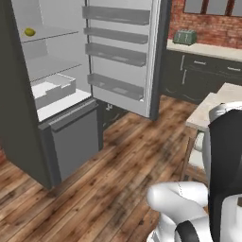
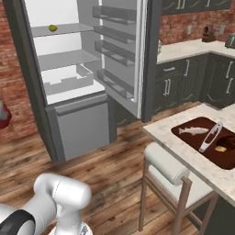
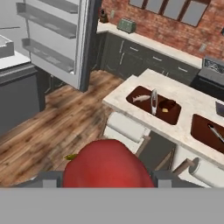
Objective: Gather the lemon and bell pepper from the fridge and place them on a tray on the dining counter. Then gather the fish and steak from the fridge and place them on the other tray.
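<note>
In the hand view my gripper [image 3: 105, 179] is shut on the glossy red bell pepper [image 3: 105, 164], which bulges between the two fingertips. The fridge [image 1: 75, 137] stands open, and the yellow lemon [image 1: 30, 32] [image 2: 53, 28] rests on its top glass shelf. On the dining counter [image 3: 188, 98] [image 2: 160, 131] lie two dark brown trays. The nearer tray [image 3: 168, 114] [image 2: 225, 160] holds the silver fish [image 3: 141, 98] [image 2: 193, 131]. The other tray [image 3: 201, 129] lies to its right. The steak is in the fish's tray.
Metal tongs [image 3: 154, 100] [image 2: 210, 137] and a small yellow piece [image 2: 221, 148] lie on the fish's tray. The fridge door [image 1: 123, 52] swings out toward the counter. White-cushioned stools [image 2: 167, 170] [image 3: 127, 127] stand along the counter. A toaster [image 1: 184, 36] sits on the back worktop.
</note>
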